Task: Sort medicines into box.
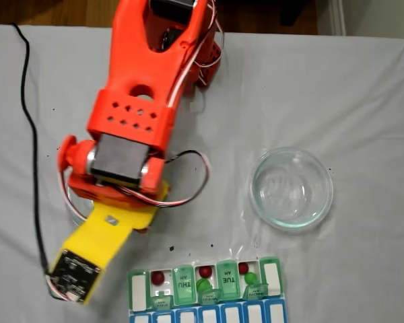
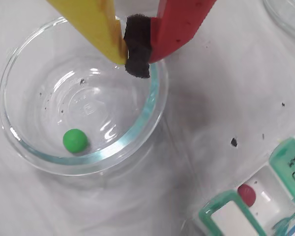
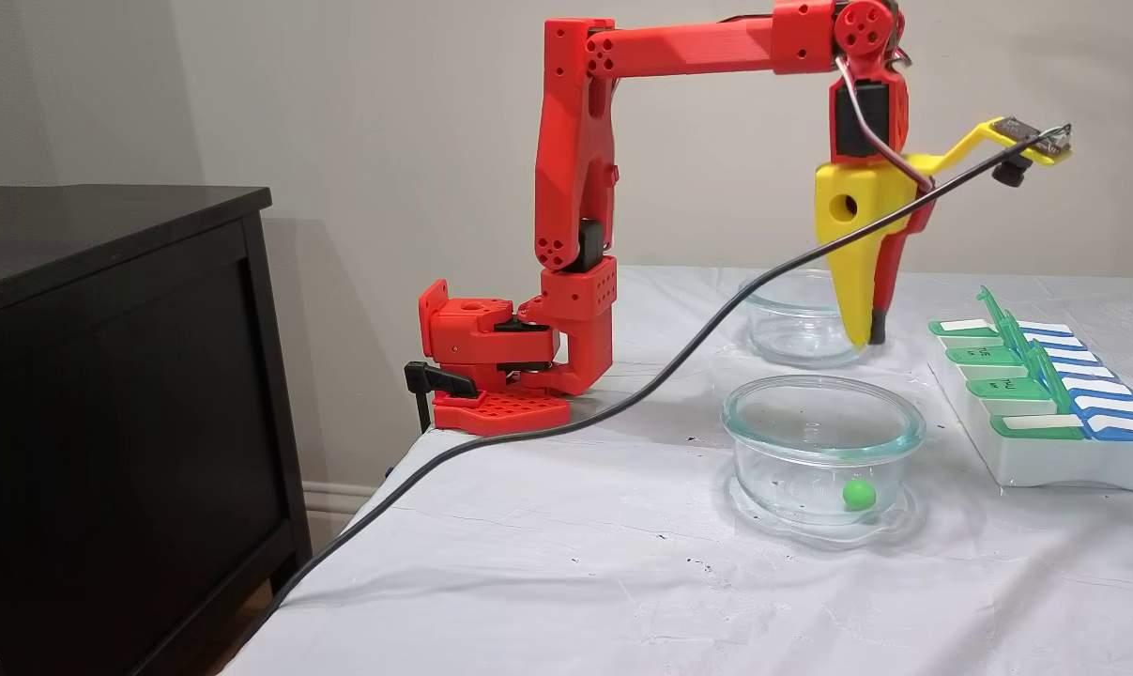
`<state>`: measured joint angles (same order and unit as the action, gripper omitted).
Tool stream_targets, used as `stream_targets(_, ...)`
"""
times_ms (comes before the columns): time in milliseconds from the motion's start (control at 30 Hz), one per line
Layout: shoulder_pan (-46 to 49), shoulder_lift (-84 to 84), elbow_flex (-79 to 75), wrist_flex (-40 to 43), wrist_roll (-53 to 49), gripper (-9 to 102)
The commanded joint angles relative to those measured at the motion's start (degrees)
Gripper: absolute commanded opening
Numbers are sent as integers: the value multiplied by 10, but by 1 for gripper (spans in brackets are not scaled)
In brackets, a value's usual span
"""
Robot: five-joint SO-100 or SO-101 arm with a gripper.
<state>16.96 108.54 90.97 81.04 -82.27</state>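
Note:
One green pill (image 2: 74, 140) lies in a round glass dish (image 2: 19, 142); in a fixed view the same pill (image 3: 859, 494) rests in the nearer dish (image 3: 821, 422). My gripper (image 2: 137, 59), yellow and red fingers with a black foam pad, is shut with nothing held, above that dish's rim. From the side the gripper (image 3: 868, 338) points straight down. The box (image 1: 205, 293) sits by the table's near edge with several green lids raised; red pills (image 1: 205, 272) and green pills (image 1: 251, 277) lie in its open compartments.
A second glass dish (image 1: 291, 188), with nothing in it, stands to the right of the arm in a fixed view. A black cable (image 3: 622, 404) runs across the white cloth. A dark cabinet (image 3: 106, 376) stands beside the table.

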Motion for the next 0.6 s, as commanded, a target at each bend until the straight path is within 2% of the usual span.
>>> stream_targets(0, 33, 83, 25, -47, -31, 0)
stream_targets(200, 83, 83, 91, -105, -50, 12)
stream_targets(567, 126, 232, 295, -252, -79, 18)
